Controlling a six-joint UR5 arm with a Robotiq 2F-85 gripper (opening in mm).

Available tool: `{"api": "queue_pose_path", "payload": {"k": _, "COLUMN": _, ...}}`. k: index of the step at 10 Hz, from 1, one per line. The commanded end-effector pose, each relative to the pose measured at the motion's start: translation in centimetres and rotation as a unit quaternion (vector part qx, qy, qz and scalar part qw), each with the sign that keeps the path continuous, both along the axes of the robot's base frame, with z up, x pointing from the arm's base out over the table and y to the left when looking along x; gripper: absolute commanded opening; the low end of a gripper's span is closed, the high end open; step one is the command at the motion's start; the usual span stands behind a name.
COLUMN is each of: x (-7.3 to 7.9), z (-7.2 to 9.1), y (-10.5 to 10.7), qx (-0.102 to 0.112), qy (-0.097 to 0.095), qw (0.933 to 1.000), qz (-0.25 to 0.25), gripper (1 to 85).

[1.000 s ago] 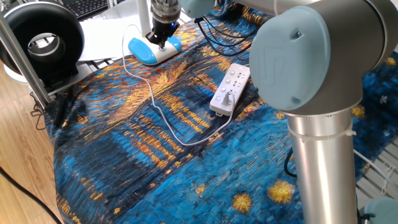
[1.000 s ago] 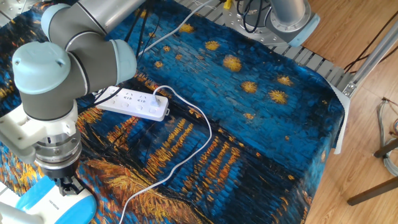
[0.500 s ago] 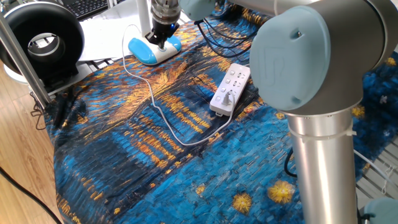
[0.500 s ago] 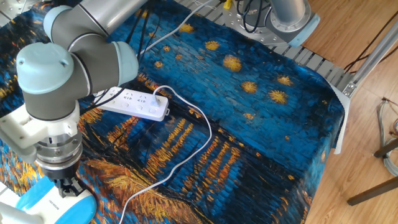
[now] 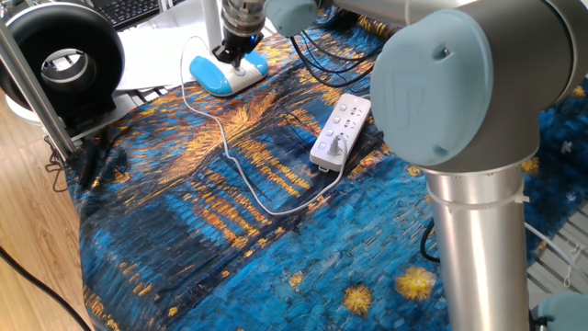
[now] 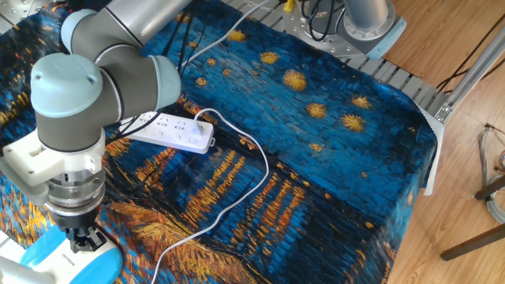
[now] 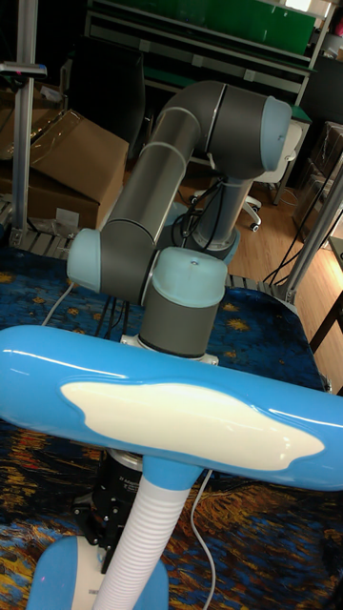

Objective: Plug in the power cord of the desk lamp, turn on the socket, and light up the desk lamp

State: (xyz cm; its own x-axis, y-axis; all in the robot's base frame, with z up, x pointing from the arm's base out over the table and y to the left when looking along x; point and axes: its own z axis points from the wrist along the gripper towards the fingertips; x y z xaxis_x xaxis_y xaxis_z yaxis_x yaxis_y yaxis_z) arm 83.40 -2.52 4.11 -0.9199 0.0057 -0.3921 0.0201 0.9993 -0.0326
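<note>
One fixed view: gripper [image 5: 237, 57] parked right over the desk lamp [image 5: 228, 74] base at the far left corner of the cloth-covered table [image 5: 184, 257], fingertips down at or just above the white part of the base. The jaws are closed, though small and dark from here. Compared with a second ago, barely shifted, maybe nudged a touch toward the far edge; from the other fixed view the arm's elbow has swung slightly right while the tip hangs over the same spot. Looks like the lamp-button press, so probably the last step. The power cord [image 5: 241, 173] loops across the middle of the cloth and already sits plugged into the socket [image 5: 339, 131], further right. No glow visible on the lamp head yet in the tall fixed view, so not done.
</note>
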Motion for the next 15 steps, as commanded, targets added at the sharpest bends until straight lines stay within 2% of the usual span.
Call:
{"api": "queue_pose_path", "payload": {"k": 1, "x": -0.2, "z": -0.1, "y": -0.2, "qx": 0.001, "qy": 0.000, "qw": 1.0000, "qz": -0.005, "gripper": 1.3}}
{"api": "queue_pose_path", "payload": {"k": 3, "x": -0.4, "z": -0.5, "y": -0.1, "qx": 0.002, "qy": 0.002, "qw": 1.0000, "qz": -0.006, "gripper": 1.3}}
{"api": "queue_pose_path", "payload": {"k": 5, "x": -0.6, "z": -0.7, "y": -0.4, "qx": -0.006, "qy": 0.003, "qw": 1.0000, "qz": -0.003, "gripper": 1.3}}
{"api": "queue_pose_path", "payload": {"k": 8, "x": -1.0, "z": -1.2, "y": -0.1, "qx": -0.002, "qy": 0.005, "qw": 1.0000, "qz": -0.007, "gripper": 1.3}}
{"api": "queue_pose_path", "payload": {"k": 11, "x": -2.5, "z": -0.6, "y": 0.1, "qx": 0.003, "qy": 0.009, "qw": 0.9999, "qz": -0.005, "gripper": 1.3}}
{"api": "queue_pose_path", "payload": {"k": 13, "x": -2.8, "z": -0.4, "y": 0.1, "qx": 0.003, "qy": 0.015, "qw": 0.9999, "qz": -0.005, "gripper": 1.3}}
{"api": "queue_pose_path", "payload": {"k": 15, "x": -2.7, "z": -0.4, "y": 0.1, "qx": 0.000, "qy": 0.012, "qw": 0.9999, "qz": -0.007, "gripper": 1.3}}
